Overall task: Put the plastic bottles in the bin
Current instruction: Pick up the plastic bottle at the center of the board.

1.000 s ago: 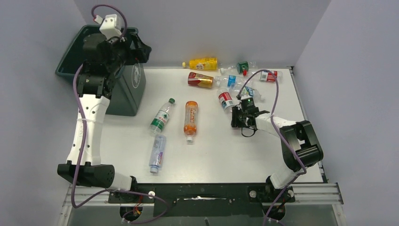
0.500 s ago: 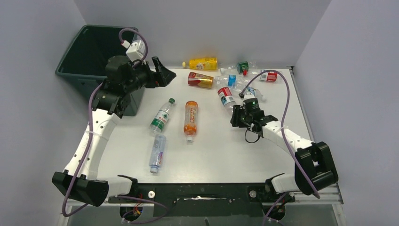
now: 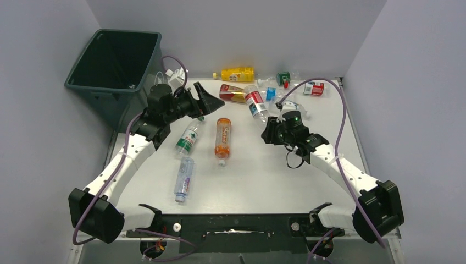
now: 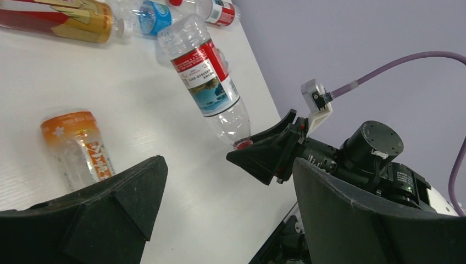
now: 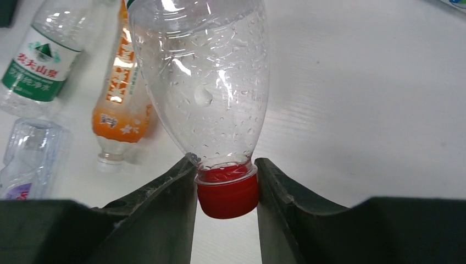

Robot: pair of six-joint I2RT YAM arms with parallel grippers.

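My right gripper is shut on the red cap of a clear bottle with a red label, holding it tilted up above the table. This bottle also shows in the left wrist view. My left gripper is open and empty, just left of that bottle, over the table. The dark green bin stands at the far left. An orange bottle, a green-label bottle and a clear bottle lie mid-table.
Several more bottles lie at the back: a yellow one, a red-gold one, a green-label one, a blue-label one and a red-label one. Grey walls close in on three sides.
My left arm swung from over the bin down and right to the table's middle, gripper open. My right gripper moved left and raised the red-label bottle off the table.
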